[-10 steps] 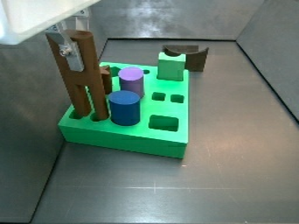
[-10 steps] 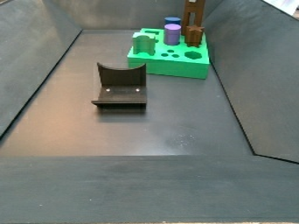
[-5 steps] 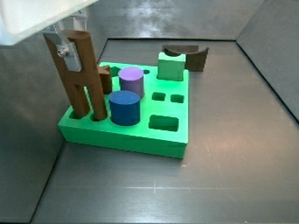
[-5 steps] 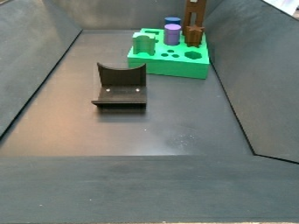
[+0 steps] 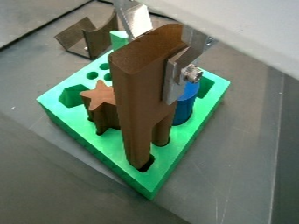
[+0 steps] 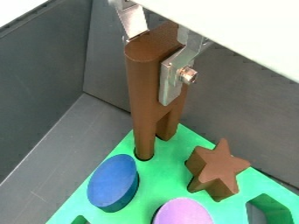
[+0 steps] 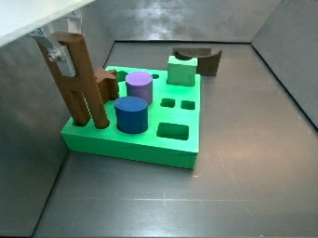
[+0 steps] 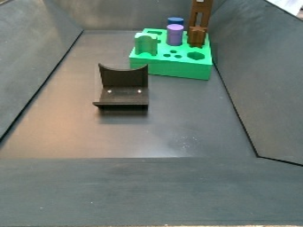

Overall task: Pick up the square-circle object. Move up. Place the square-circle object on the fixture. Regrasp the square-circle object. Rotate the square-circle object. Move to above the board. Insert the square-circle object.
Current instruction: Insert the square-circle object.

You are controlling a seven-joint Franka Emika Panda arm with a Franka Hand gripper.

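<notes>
The square-circle object (image 7: pixel 81 88) is a tall brown bar standing upright with its two legs in two holes at the near left corner of the green board (image 7: pixel 137 149). It also shows in both wrist views (image 5: pixel 140 96) (image 6: pixel 149 96) and in a side view (image 8: pixel 199 25). My gripper (image 7: pixel 65 54) is at the bar's top, one finger on each side (image 5: pixel 158 52) (image 6: pixel 155 59). In a side view the near finger (image 7: pixel 52 54) rests against the bar, so the gripper looks shut on it. The fixture (image 8: pixel 120 87) stands empty on the floor.
The board holds a blue cylinder (image 7: pixel 132 114), a purple cylinder (image 7: pixel 139 86), a brown star peg (image 6: pixel 219 166) beside the bar and a pale green peg (image 7: pixel 183 70). Grey walls enclose the floor; the board sits near one wall (image 6: pixel 70 52).
The bar has stayed in place in the board. The near finger is still against the bar's face, and the gripper body has moved sideways a little.
</notes>
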